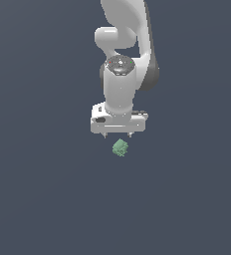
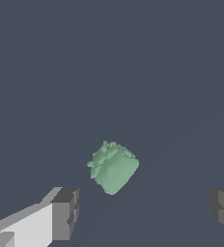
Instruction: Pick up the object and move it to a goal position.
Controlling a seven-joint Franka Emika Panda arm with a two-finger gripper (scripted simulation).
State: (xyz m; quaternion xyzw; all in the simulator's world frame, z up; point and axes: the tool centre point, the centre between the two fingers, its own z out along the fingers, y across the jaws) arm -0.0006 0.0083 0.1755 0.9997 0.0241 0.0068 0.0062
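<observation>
Nothing is grasped yet: the end effector point(image 1: 118, 134) hangs with its fingers point(image 2: 65, 212) spread wide and empty just above the object point(image 1: 120, 147), which lies on the bench point(image 1: 38, 199), so the grasp, lift and carry all remain.

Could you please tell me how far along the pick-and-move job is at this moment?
Done: the gripper is positioned close to the pale-green object, jaws open. In hand: nothing is grasped; in the wrist view the object lies clear of both fingers. Left: closing on it, lifting, and carrying it to the goal, which no marker shows in either view.
</observation>
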